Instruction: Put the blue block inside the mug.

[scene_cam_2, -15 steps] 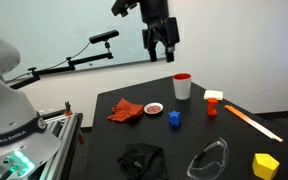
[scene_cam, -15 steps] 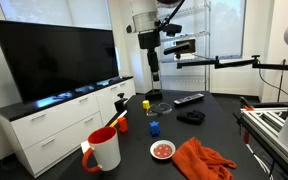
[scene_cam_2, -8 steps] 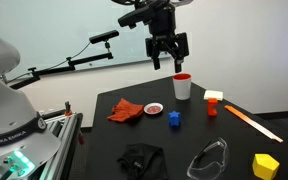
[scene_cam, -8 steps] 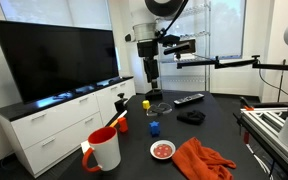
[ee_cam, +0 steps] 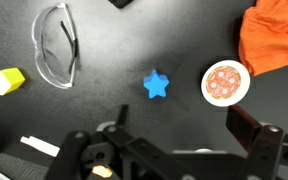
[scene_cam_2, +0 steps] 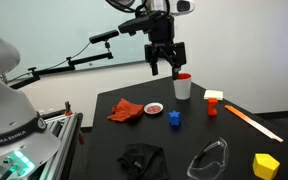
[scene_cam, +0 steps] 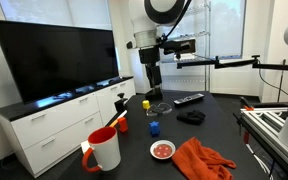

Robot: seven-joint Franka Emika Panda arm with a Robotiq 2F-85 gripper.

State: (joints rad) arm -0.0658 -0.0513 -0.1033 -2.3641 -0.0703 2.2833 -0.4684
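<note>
The blue block point(ee_cam: 157, 85) lies on the black table, small and solid blue; from above its outline looks star-like. It also shows in both exterior views point(scene_cam: 154, 128) point(scene_cam_2: 173, 119). The white mug point(scene_cam: 104, 150) with a red inside stands upright at the table's edge, also seen in an exterior view point(scene_cam_2: 182, 87); it is out of the wrist view. My gripper point(scene_cam_2: 167, 68) hangs open and empty high above the table, also seen in an exterior view point(scene_cam: 154, 92). In the wrist view its fingers point(ee_cam: 169, 150) frame the bottom, with the block just ahead of them.
A small plate point(ee_cam: 226, 83) and an orange cloth point(ee_cam: 274, 35) lie beside the block. Safety glasses point(ee_cam: 54, 45) and a yellow block point(ee_cam: 6, 81) lie on its other side. A black object point(scene_cam: 191, 117), a remote point(scene_cam: 188, 99) and a large TV point(scene_cam: 54, 60) are nearby.
My gripper has come down somewhat over the table, still open. The objects on the table have not moved.
</note>
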